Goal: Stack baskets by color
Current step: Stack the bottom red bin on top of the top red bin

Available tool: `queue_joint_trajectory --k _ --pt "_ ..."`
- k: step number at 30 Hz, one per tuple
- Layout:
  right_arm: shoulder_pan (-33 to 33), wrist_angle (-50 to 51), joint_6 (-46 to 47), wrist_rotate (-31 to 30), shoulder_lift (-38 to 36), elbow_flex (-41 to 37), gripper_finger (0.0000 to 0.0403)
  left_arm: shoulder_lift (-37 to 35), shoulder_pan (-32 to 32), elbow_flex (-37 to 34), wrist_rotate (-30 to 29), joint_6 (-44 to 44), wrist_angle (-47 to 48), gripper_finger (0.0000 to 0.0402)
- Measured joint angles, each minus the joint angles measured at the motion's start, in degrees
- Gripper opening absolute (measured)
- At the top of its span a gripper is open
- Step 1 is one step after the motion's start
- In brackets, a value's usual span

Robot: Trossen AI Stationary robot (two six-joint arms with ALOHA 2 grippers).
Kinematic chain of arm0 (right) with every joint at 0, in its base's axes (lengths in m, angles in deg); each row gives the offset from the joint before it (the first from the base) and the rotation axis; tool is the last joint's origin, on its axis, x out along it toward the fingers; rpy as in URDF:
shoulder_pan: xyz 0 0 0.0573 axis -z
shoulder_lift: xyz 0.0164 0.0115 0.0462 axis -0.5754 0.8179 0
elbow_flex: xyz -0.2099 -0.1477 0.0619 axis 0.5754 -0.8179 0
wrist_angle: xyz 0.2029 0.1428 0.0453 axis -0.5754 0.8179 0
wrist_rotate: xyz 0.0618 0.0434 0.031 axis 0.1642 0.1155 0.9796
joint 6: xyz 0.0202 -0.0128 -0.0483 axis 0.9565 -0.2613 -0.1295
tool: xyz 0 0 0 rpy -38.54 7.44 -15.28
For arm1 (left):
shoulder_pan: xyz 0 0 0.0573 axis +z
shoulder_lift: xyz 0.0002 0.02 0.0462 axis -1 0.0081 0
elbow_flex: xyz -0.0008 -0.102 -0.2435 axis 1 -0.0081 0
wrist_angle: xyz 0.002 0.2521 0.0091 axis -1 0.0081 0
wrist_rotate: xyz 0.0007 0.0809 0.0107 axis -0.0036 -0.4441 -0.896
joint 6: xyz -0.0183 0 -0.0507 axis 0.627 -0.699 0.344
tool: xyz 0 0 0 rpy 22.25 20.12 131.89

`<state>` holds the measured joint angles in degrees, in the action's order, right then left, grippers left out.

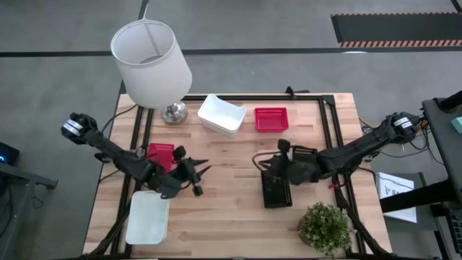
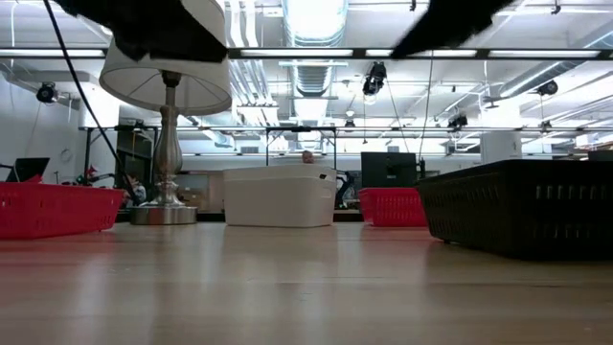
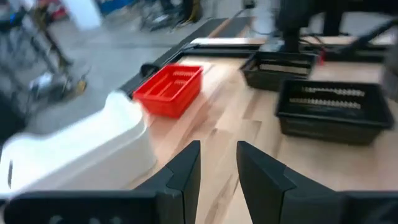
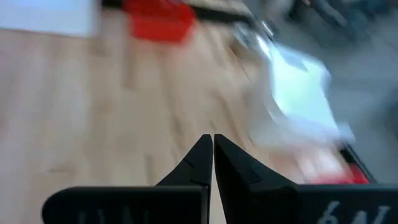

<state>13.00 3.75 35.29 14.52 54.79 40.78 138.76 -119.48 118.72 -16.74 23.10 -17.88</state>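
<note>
My left gripper [image 1: 201,173] [image 3: 217,146] hovers over the table's left half, open by a narrow gap with nothing between its fingers. A red basket [image 1: 160,155] sits beside its arm and a white basket [image 1: 148,217] lies near the front left. My right gripper [image 1: 258,160] [image 4: 213,138] is shut and empty above a black basket [image 1: 276,189] [image 3: 326,109]. A second black basket [image 1: 303,153] [image 3: 280,65] lies partly under that arm. Another white basket [image 1: 220,115] [image 2: 278,196] and a red basket [image 1: 271,119] [image 3: 169,89] rest on their bases at the far middle.
A table lamp with a white shade [image 1: 151,61] stands at the far left. A small potted plant [image 1: 325,227] sits at the near right corner. Bare wood [image 1: 231,209] lies between the two grippers and toward the near edge.
</note>
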Motion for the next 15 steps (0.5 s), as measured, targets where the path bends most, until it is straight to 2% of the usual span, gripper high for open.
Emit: queue_joint_trajectory --k 3,6,11,15 --pt "1.05 -5.78 -8.99 9.80 -3.53 -2.21 0.0009 0.37 1.78 0.00 0.22 8.66 4.77 0.0088" --pt "2.56 -8.01 -11.68 16.83 -6.89 -4.13 0.0009 -0.11 3.28 0.27 1.18 20.30 14.25 0.0088" --pt "4.88 -8.08 -12.26 18.03 -10.88 -7.72 0.0009 -0.35 6.57 3.35 4.60 43.29 33.31 0.0088" --pt "6.59 -8.18 -11.61 18.21 -12.93 -9.90 0.0009 -0.03 9.98 4.60 17.26 57.58 46.45 0.0088"
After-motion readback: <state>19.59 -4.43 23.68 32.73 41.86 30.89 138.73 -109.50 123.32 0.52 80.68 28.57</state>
